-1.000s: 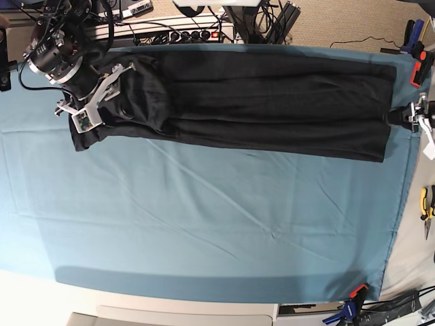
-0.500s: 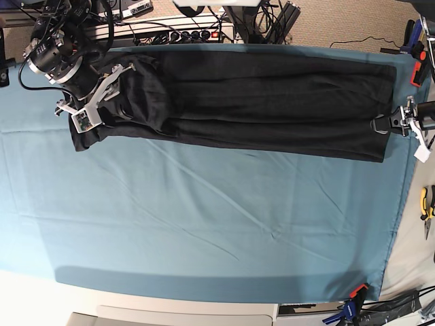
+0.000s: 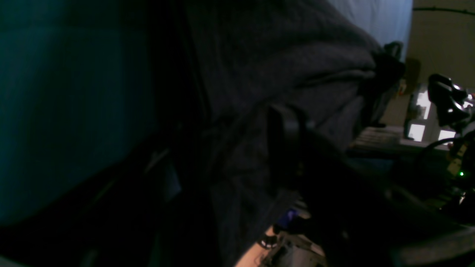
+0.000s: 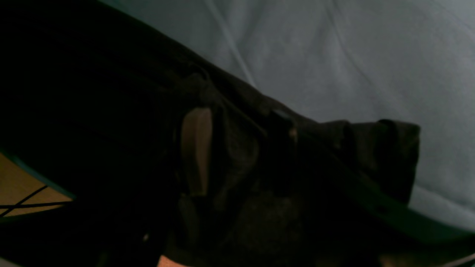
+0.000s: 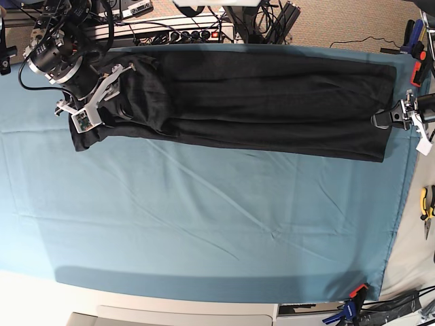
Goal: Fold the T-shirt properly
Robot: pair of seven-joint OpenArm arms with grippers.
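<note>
The black T-shirt (image 5: 251, 105) lies folded into a long narrow band across the upper part of the base view, on the teal cloth (image 5: 204, 224) that covers the desk. The band runs from the upper left of the frame, where the fabric is bunched and creased, to the upper right, where its end is squarer and flatter.

The right claw (image 5: 102, 92) sits at the upper left of the base view, hovering above the bunched end of the shirt. In the right wrist view dark fabric (image 4: 259, 178) fills the middle of the frame beyond the fingers; the claw is parted. Pale cloth (image 4: 334, 55) shows in the upper right of that view.

The left claw (image 5: 385, 119) is at the right edge of the base view, its tip above the shirt's right end. In the left wrist view the fabric (image 3: 282, 81) lies beyond the dark fingers (image 3: 284, 144), which are parted.

A power strip (image 5: 187, 32) and tangled cables lie along the top edge of the base view. Yellow-handled pliers (image 5: 426, 204) rest at the right edge, and a clamp (image 5: 353, 299) sits at the cloth's lower right corner.
</note>
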